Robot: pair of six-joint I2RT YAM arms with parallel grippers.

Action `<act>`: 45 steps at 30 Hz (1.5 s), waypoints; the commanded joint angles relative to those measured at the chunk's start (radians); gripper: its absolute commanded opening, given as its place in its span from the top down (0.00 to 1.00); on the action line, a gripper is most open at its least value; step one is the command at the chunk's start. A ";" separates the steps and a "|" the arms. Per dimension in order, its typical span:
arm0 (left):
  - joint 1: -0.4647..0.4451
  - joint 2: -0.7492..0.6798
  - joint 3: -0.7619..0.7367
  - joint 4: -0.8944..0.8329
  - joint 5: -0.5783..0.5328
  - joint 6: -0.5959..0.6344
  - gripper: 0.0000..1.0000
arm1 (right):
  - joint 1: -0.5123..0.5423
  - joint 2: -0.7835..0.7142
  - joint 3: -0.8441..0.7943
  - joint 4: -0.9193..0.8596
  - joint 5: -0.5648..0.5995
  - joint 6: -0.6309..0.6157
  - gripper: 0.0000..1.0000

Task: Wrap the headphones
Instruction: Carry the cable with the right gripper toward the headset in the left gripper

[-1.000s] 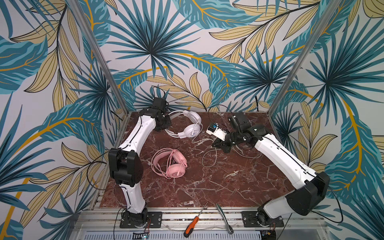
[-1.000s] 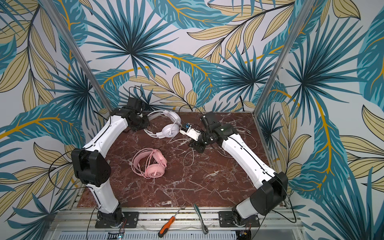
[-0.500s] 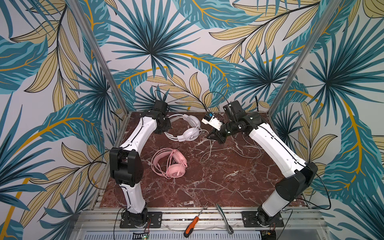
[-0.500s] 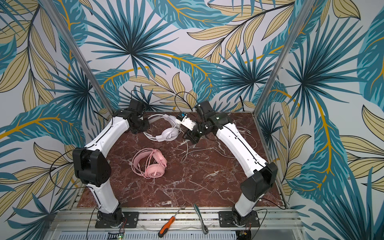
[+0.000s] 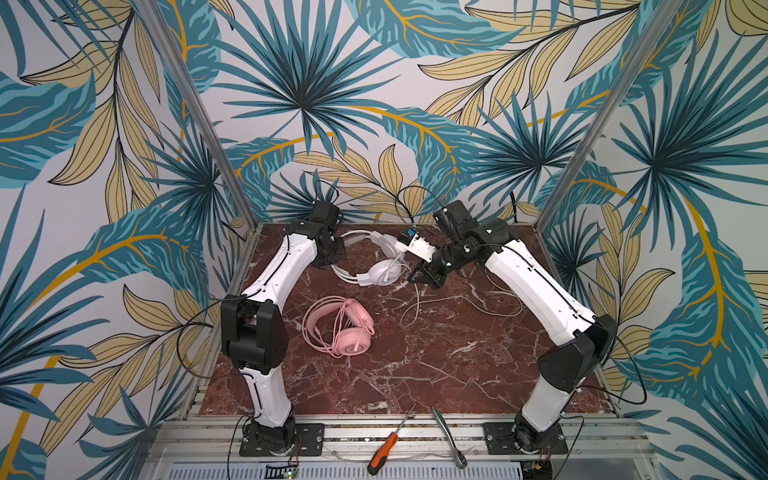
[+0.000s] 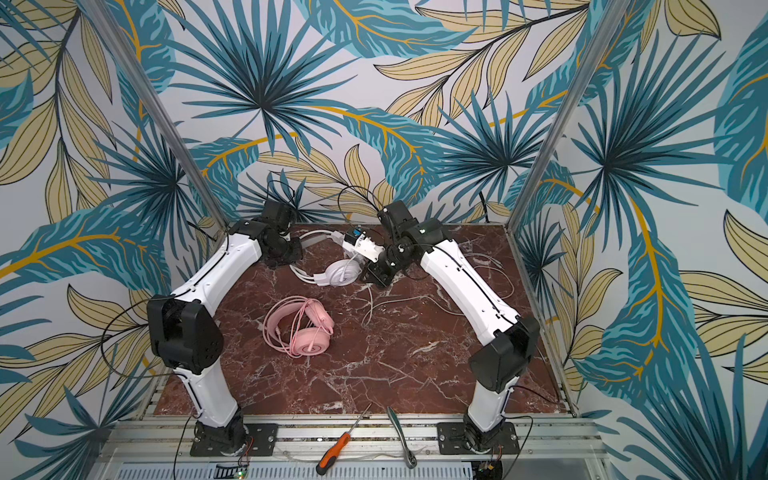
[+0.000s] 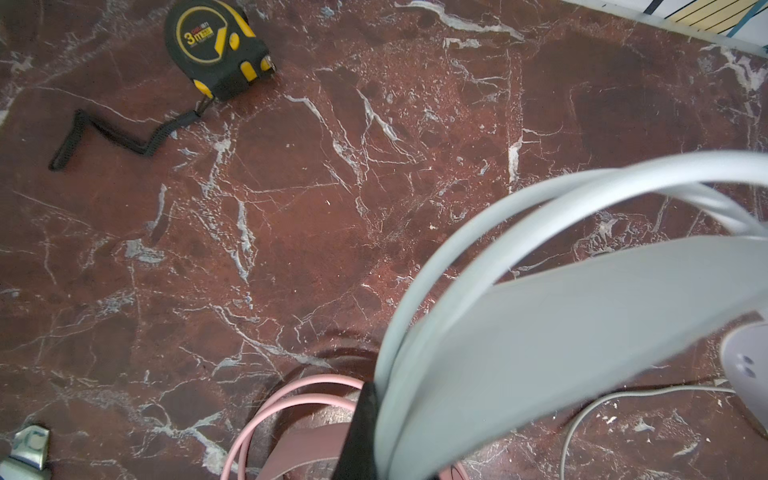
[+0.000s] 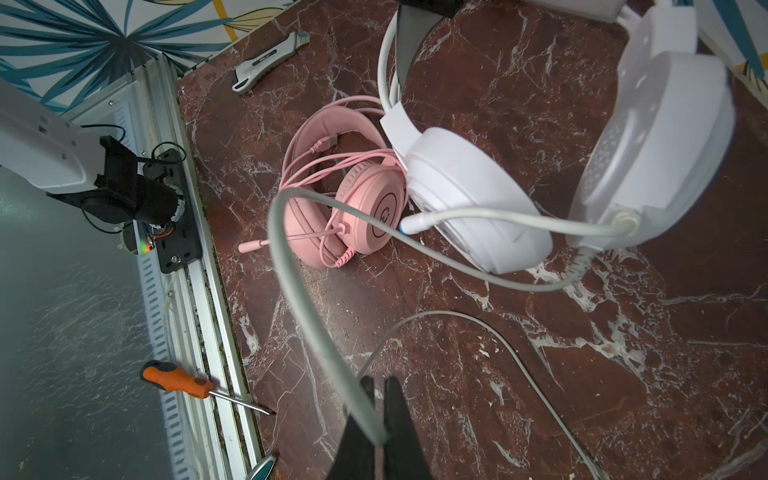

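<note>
On the red-brown marble tabletop (image 5: 436,365), the white padded over-ear headset (image 5: 384,272) is found near the far edge, its headband clamped by the left gripper (image 5: 332,255). The pink padded headset (image 5: 353,343) lies left of centre (cable looped over it). The thin white cable (image 8: 307,316) is pinched in the right gripper (image 8: 379,390).

The right gripper (image 8: 379,384), pinching the white cable (image 8: 286,266), has swung from a short way off the white headphones (image 6: 340,272) to just beside their ear cup (image 5: 384,272), its elbow (image 5: 575,361) drawn in toward them too. The left gripper (image 5: 334,255), clamped on their headband (image 7: 582,332), has nudged them slightly
</note>
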 commanded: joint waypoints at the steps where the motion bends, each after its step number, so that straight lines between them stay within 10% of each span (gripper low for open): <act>1: -0.004 -0.012 0.019 0.023 0.029 0.005 1.00 | 0.009 0.047 0.025 -0.051 0.040 0.018 1.00; 34: -0.066 -0.044 -0.043 0.019 -0.065 0.158 1.00 | -0.087 0.170 0.260 -0.044 0.338 0.212 1.00; 45: -0.096 -0.026 -0.025 0.019 -0.054 0.174 1.00 | -0.082 0.222 0.359 -0.079 0.222 0.194 1.00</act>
